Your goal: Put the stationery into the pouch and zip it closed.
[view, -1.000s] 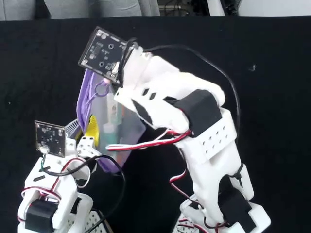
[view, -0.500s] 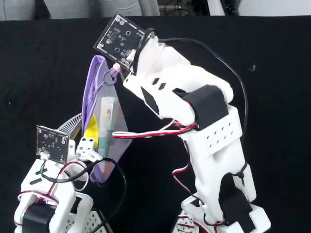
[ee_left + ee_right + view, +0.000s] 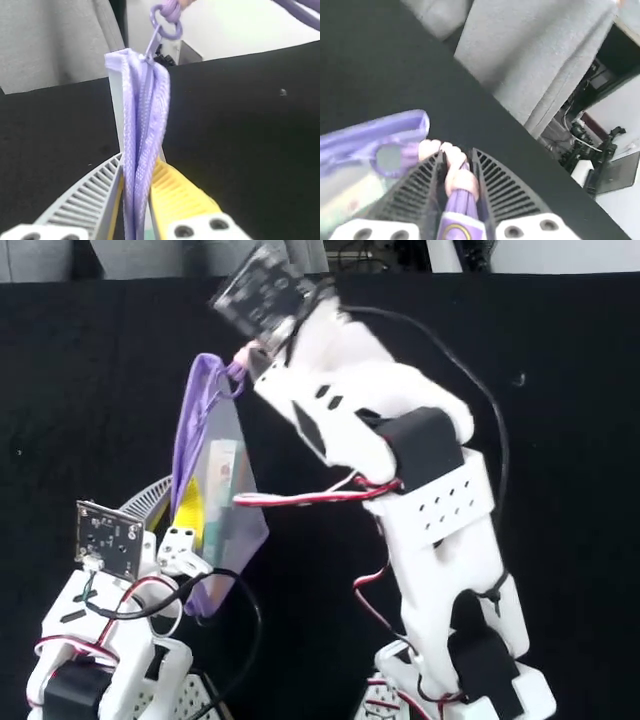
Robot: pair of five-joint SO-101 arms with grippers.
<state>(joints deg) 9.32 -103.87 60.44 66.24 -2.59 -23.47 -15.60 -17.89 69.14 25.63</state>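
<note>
Black cloth (image 3: 90, 370) covers the whole table, and both arms stand at its near edge. The right arm (image 3: 430, 500), the bigger shape in the high view, rises from its base at the lower right and bends over toward the upper left, its wrist board tilted above everything else. The left arm (image 3: 100, 660) sits low in the near left corner.

Between them hangs the pouch (image 3: 225, 505), clear-sided with purple trim, lifted off the cloth and held nearly upright with one narrow end up. The left gripper (image 3: 178, 495) has its grey jaw and its yellow jaw pressed against the two sides of the pouch's lower part. In the left wrist view the left gripper (image 3: 138, 160) clamps the purple zip edge of the pouch (image 3: 142, 115), whose two tapes run together up to the top corner. The right gripper (image 3: 250, 358) is at that top corner. Seen from the right wrist, the right gripper (image 3: 457, 152) is closed down on a pink and purple pull cord (image 3: 456, 172), with the corner of the pouch (image 3: 375, 132) just beside it.

Stationery (image 3: 222, 475) shows through the clear wall as pale pieces standing lengthwise in the middle and lower part of the pouch; what each piece is cannot be told. The purple ring (image 3: 171, 37) of the zip pull hangs at the top corner, between the pouch and the right gripper's jaws, and the ring (image 3: 387, 159) lies beside the cord in the right wrist view
</note>
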